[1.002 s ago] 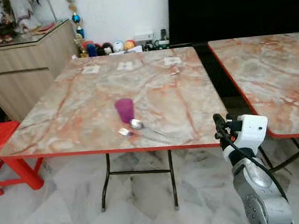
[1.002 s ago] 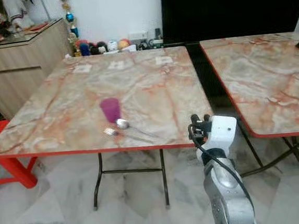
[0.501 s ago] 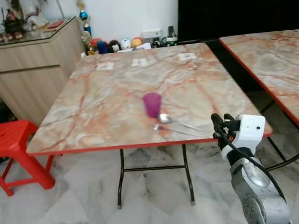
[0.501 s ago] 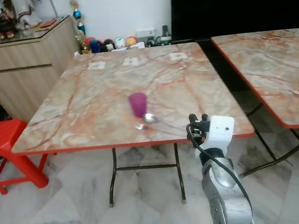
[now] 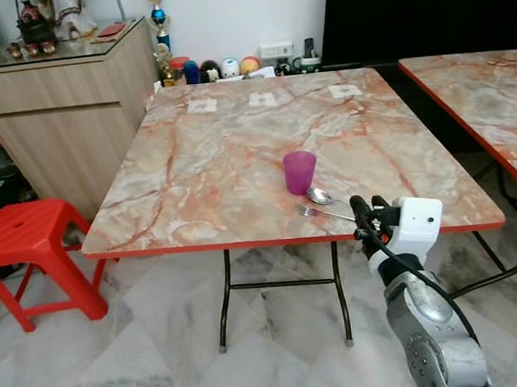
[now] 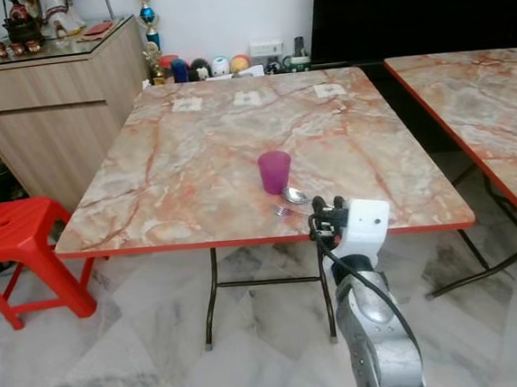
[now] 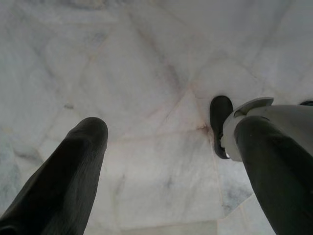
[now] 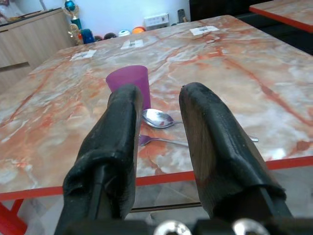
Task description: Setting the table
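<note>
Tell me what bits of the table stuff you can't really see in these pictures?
- Fork: in the right wrist view the right hand's fingers cover part of its handle.
- Spoon: handle too thin to follow in the eye views.
- Paper cards at the table's far end: print too small to read.
- Purple cup: its inside is hidden by its wall.
- Second table: cut off by the edge.

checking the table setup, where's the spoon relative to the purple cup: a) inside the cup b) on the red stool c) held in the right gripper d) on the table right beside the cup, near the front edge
d, the spoon lies flat on the marble table just beside the purple cup, next to a fork, while the right gripper is open and empty in front of the table edge.
</note>
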You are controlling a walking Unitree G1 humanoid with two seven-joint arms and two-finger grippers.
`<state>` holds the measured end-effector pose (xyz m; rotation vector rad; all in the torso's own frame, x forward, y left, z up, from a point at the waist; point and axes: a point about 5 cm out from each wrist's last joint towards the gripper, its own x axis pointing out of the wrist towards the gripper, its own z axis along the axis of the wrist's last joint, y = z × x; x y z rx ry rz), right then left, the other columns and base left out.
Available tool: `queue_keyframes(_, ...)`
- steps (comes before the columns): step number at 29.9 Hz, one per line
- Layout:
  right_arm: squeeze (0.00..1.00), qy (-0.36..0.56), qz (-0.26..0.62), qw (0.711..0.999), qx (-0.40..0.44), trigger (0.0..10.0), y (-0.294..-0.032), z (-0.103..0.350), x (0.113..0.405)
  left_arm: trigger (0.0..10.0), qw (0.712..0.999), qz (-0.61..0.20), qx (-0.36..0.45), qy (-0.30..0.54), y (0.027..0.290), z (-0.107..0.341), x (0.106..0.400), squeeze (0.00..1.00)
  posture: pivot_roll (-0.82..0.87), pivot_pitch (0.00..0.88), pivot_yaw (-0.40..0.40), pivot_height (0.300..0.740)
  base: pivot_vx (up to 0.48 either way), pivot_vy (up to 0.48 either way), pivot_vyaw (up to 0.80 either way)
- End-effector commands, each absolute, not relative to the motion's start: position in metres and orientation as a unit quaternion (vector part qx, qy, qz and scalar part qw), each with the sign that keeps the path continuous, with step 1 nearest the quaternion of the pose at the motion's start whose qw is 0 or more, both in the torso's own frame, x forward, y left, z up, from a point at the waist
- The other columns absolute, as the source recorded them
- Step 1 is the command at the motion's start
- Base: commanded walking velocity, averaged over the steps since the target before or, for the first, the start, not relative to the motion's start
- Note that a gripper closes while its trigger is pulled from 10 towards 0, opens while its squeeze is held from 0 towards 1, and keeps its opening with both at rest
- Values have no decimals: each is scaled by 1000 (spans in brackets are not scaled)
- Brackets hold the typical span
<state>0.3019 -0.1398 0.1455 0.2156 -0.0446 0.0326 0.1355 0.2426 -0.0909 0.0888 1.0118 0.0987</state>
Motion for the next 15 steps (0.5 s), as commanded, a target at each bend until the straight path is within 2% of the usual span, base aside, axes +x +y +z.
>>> queue_keyframes(1, 0, -24, 14, 994, 105, 10000, -141, 147, 303, 10000, 868, 51, 32, 492, 242, -92, 133, 0, -7, 0, 19, 740, 0, 0, 0)
queue_keyframes(8, 0, -24, 14, 994, 104, 10000, -141, 147, 303, 10000, 870, 47, 26, 490, 237, -93, 136, 0, -6, 0, 21, 740, 0, 0, 0)
queue_keyframes(15, 0, -25, 15, 994, 104, 10000, -141, 147, 303, 10000, 871, 42, 25, 489, 231, -93, 138, 0, -7, 0, 20, 740, 250, 0, 0)
